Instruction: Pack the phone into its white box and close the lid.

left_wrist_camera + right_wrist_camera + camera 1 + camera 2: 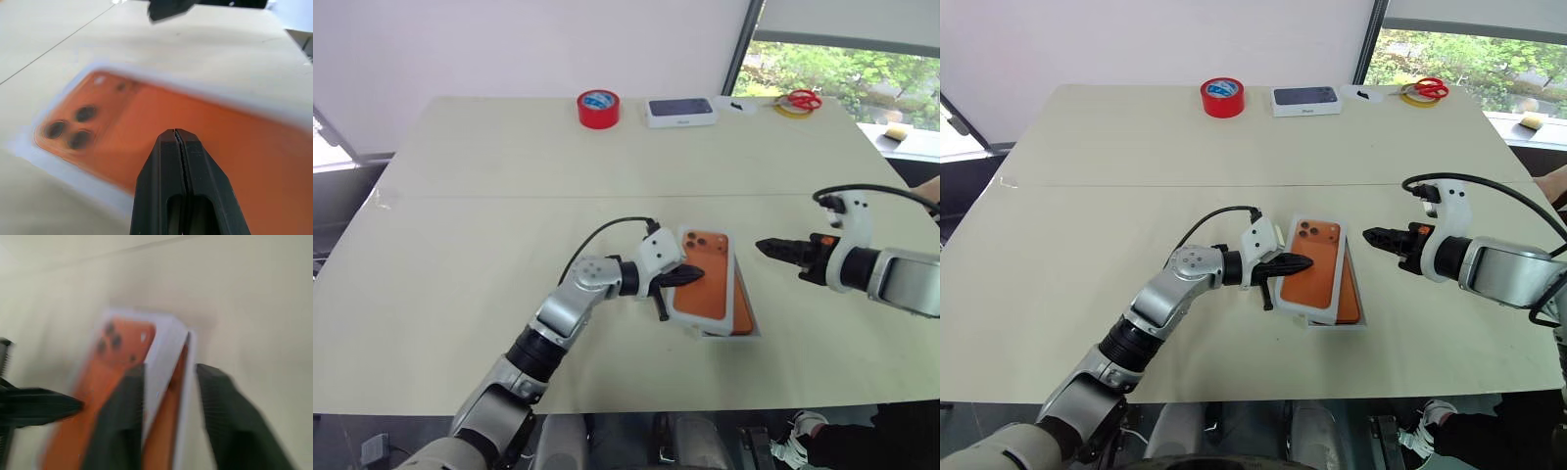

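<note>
Lid [705, 277] askew over white box [745, 323], clenched left fingers [688, 278] on it, right fingers [773, 249] apart, empty, beside

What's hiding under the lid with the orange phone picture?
The white cardboard lid sits crooked over the shallow white box; an orange strip, probably the phone, peeks out. The rest is covered.

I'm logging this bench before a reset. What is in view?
table: one, beige, under everything
tape roll: one, red, far edge
dark-topped box: one, white, beside the tape roll
scissors: one, red-handled, far right corner
lid: one, white with orange phone print, askew over the white box
white box: one, centre
phone: one, orange, in the white box
left gripper: black, shut, over the lid
right gripper: black, right of the lid
</note>
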You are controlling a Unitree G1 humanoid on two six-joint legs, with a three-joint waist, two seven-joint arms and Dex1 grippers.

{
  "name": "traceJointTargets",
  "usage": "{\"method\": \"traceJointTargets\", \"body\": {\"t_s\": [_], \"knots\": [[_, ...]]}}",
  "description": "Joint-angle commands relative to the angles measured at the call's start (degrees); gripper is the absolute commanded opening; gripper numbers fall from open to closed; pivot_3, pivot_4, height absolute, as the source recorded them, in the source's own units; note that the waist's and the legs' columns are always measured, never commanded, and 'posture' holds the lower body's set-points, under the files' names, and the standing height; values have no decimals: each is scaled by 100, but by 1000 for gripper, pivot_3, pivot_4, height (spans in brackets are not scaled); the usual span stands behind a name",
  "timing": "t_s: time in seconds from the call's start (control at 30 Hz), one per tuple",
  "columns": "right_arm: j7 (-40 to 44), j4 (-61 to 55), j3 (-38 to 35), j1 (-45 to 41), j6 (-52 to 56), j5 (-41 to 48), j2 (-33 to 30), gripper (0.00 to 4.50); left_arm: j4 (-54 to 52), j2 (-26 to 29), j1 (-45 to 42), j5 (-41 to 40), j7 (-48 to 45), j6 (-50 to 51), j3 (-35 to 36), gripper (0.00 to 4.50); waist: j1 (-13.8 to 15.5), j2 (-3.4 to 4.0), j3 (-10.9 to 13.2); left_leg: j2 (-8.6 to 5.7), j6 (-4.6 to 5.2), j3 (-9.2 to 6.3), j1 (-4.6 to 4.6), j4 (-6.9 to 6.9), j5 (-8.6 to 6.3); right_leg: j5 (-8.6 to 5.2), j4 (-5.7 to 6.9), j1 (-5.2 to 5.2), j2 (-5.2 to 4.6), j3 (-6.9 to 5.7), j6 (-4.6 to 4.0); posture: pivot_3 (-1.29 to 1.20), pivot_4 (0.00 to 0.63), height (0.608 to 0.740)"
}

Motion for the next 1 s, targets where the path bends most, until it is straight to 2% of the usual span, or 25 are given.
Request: {"method": "traceJointTargets", "body": {"t_s": [0.03,0.23,0.43,0.73,1.0], "knots": [[478,-483,56,96,-53,-882,-142,64,-231,-65,-84,-155,2,166,139,0,-1,0,0,0,0,-1,1,-1,0,0,0,0,1,0,0,0,150,730],[1089,-1057,540,114,-142,-2319,-241,64,-549,235,-74,-333,165,671,622,0,0,1,0,0,0,-2,0,0,0,0,0,-1,0,0,0,0,150,730],[1460,-1309,964,10,-196,-3268,58,64,-397,671,-325,-264,515,1314,1077,0,2,0,0,0,0,-3,1,0,0,0,0,0,0,0,0,0,150,730],[1675,-1459,1324,-257,4,-4040,720,64,-165,1132,-417,193,40,1256,271,0,8,0,1,-2,-1,-1,-2,0,0,0,0,-2,-1,0,0,0,150,730],[1871,-1629,1266,-342,293,-4373,979,64,-128,737,-490,121,-225,1204,-3,0,2,0,0,-1,-1,-1,0,0,0,0,1,0,-1,0,-1,0,150,730]]}}
